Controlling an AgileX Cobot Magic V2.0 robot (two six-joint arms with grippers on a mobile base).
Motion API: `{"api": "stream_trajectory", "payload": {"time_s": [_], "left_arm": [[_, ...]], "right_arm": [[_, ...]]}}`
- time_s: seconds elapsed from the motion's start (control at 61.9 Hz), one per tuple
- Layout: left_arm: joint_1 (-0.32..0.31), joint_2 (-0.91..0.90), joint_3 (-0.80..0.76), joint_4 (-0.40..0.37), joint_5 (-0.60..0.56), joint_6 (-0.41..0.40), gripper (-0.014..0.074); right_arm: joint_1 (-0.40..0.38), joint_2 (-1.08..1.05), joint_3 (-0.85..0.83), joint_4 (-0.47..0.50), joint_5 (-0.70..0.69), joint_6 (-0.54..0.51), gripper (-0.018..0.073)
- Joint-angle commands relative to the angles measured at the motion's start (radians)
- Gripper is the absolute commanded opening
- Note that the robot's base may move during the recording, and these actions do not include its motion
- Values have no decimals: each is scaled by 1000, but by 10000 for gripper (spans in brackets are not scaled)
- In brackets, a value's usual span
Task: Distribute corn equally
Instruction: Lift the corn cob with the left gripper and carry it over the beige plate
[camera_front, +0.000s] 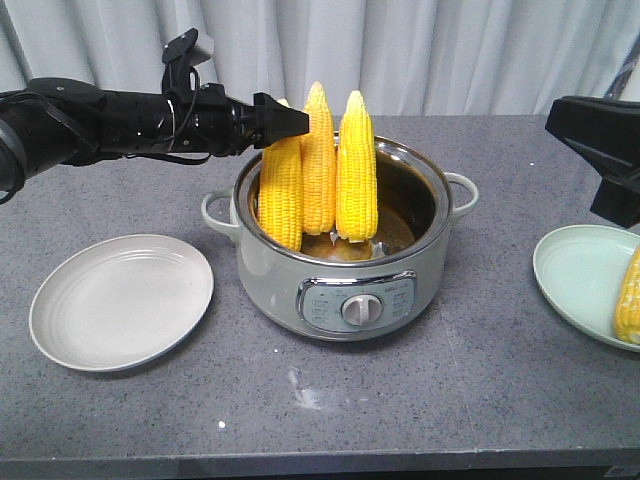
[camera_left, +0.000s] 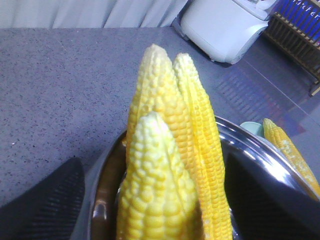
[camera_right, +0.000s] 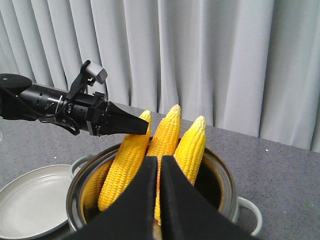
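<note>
Your left gripper (camera_front: 285, 121) hangs open astride the leftmost corn cob (camera_front: 281, 190), standing tip-up in the cooker pot (camera_front: 350, 300) mid-tabletop. Left's nearer; your right gripper (camera_right: 159, 167), fingers pressed together, sits well off.

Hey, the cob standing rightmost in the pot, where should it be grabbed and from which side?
Grip the rightmost cob on its upper half, above the rim of the pot, where it stands clear. Probably come in from the right: it stands upright, tip up, with the middle cob close against its left, while its right side is open.
</note>
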Motion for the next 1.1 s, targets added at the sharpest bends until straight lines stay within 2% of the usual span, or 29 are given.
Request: {"api": "stream_trajectory", "payload": {"time_s": [0.0, 0.21, 0.371, 0.501, 0.614, 0.727, 0.807, 1.001, 1.082], "left_arm": [[-6, -58, -32, 3, 1, -23, 465], [-6, -58, -32, 1, -24, -23, 197], [-5, -86, -33, -48, -17, -23, -10], [-5, -143, -33, -93, -7, -23, -8], [-5, -210, -33, -90, 15, -23, -8], [11, -292, -33, -55, 27, -23, -8], [31, -358, -33, 6, 28, -23, -8], [114, -454, -29, 6, -27, -24, -8], [153, -459, -29, 6, -94, -24, -8]], "right_arm": [[-6, -12, -31, 44, -3, 2, -10], [-6, -12, -31, 45, -7, 2, -10], [-6, -12, -31, 45, -7, 2, -10], [-6, -12, -31, 45, -8, 2, -10], [-6, -12, -31, 45, -17, 2, -10], [-6, -12, -31, 45, -23, 2, -10], [-6, -12, -31, 45, -28, 2, -10], [-6, -12, -31, 45, -30, 2, -10], [-6, -12, -31, 45, -33, 2, -10]]}}
